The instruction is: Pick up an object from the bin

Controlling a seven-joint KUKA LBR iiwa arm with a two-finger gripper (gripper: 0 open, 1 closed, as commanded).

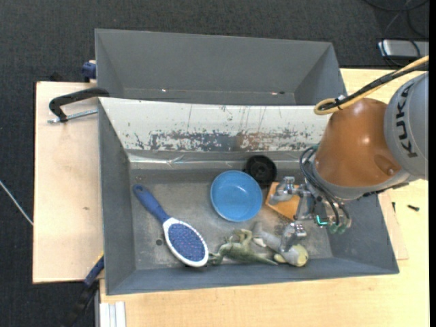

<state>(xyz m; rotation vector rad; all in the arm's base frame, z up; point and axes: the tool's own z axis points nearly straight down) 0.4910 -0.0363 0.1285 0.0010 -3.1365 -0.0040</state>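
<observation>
Your claw [293, 208] stands wide over a small orange piece [281, 200] at the right of the bin [114, 203], just beside the blue bowl [236, 195]. It looks light, stiff and perhaps slick; take it across its narrow sides.

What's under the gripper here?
An orange thing lies under the gripper, beside the blue bowl. The arm covers its right part, so its shape is unclear.
</observation>
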